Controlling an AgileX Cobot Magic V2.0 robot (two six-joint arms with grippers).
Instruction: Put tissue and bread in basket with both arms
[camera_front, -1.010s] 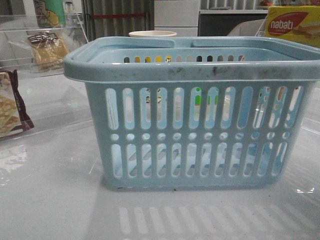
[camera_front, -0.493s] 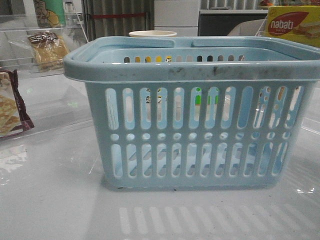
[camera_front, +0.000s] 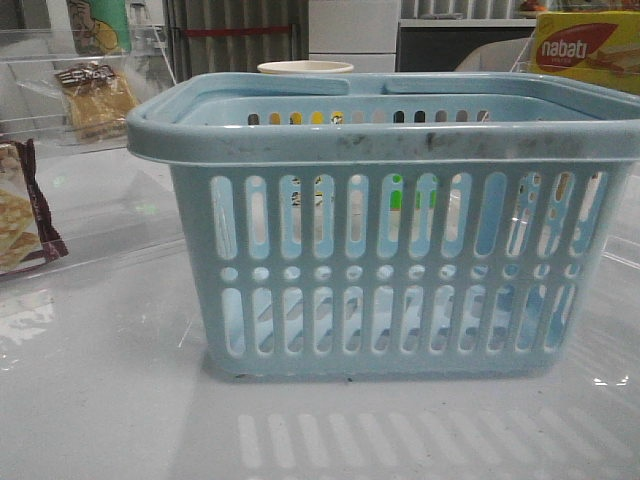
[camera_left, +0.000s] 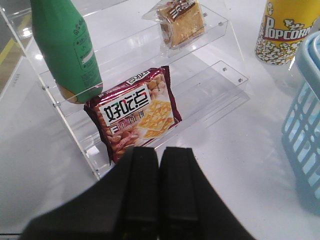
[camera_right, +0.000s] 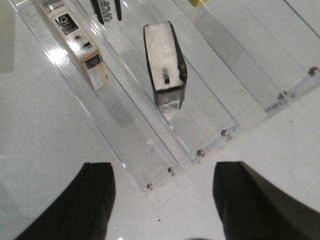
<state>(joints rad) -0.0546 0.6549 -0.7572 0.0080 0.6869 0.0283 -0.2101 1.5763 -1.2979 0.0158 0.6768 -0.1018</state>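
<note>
The light-blue basket stands in the middle of the front view; its side also shows in the left wrist view. The bread, a clear packet with a dark label, lies on the upper step of a clear acrylic shelf at the far left, and shows in the left wrist view. My left gripper is shut and empty, in front of the shelf's lower step. The tissue, a small dark pack with a white face, stands on another clear shelf. My right gripper is open, short of that shelf's corner.
A maroon-edged snack packet and a green bottle sit on the left shelf. A yellow popcorn tub stands near the basket. A nabati box is at the far right. A slim carton lies beside the tissue.
</note>
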